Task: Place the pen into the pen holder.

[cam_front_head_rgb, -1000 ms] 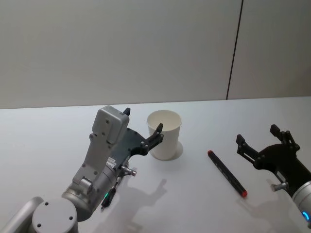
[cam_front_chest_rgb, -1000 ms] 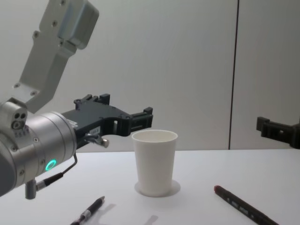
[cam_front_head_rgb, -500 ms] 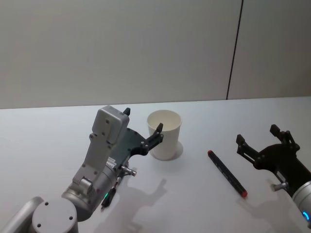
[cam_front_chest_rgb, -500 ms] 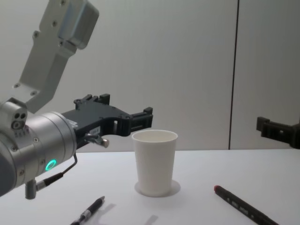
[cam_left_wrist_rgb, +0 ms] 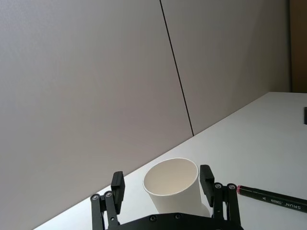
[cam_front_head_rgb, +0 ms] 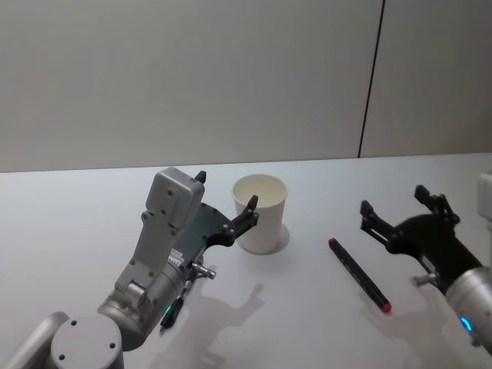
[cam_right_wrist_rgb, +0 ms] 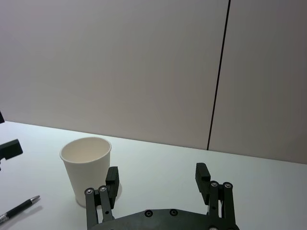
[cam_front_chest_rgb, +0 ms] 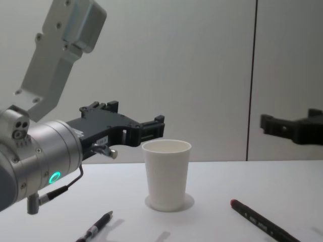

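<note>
From the head, we see the right gripper (cam_front_head_rgb: 393, 201), fingers spread and empty, shifted leftward since a moment ago. It now hovers just beyond the black marker (cam_front_head_rgb: 357, 274), which lies on the table (cam_front_head_rgb: 307, 330) right of the white cup (cam_front_head_rgb: 260, 213). The left gripper (cam_front_head_rgb: 227, 192), also open, keeps its place beside the cup. From the chest, a thin pen (cam_front_chest_rgb: 96, 229) lies left of the cup. At the left wrist, the cup stands framed between the spread fingers.

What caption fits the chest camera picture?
White cup between a black pen and a red-tipped marker, left gripper open near it.
</note>
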`<control>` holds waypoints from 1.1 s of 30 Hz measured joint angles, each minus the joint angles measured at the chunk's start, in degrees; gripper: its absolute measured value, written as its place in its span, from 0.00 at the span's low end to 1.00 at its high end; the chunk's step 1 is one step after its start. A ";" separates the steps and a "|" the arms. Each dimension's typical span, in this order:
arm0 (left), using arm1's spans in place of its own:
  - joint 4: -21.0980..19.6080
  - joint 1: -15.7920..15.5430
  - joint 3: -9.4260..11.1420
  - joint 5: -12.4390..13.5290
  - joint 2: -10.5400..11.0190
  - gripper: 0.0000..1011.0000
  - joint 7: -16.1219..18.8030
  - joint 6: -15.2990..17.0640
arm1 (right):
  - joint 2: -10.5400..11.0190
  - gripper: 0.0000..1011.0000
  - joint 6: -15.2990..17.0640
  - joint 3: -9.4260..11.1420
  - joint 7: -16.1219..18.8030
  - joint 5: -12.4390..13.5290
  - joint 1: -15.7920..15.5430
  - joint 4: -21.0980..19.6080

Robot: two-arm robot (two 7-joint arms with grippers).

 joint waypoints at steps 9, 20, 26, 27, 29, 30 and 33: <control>0.00 0.00 0.00 0.00 0.00 0.99 0.00 0.00 | -4.37 0.99 9.10 -1.33 -1.88 -3.63 5.36 0.24; 0.00 0.00 0.00 0.00 0.00 0.99 0.00 0.00 | -7.40 0.99 17.70 -1.05 -2.84 -4.02 9.80 0.97; 0.00 0.00 0.00 0.00 0.00 0.99 0.00 0.00 | -8.01 0.99 21.17 -0.53 -2.83 -2.90 10.79 1.11; 0.00 0.00 0.00 0.00 0.00 0.99 0.00 0.00 | -8.06 0.99 21.56 -0.47 -2.83 -2.73 10.83 1.11; 0.00 0.00 0.00 0.00 0.00 0.99 0.00 0.00 | -8.23 0.99 22.82 -0.27 -2.83 -2.19 11.03 1.12; 0.00 0.00 0.00 0.00 0.00 0.99 0.00 0.00 | -8.28 0.99 23.25 -0.20 -2.83 -1.99 11.07 1.12; 0.00 0.00 0.00 0.00 0.00 0.99 0.00 0.00 | -8.49 0.99 24.92 0.09 -2.91 -1.17 11.22 1.11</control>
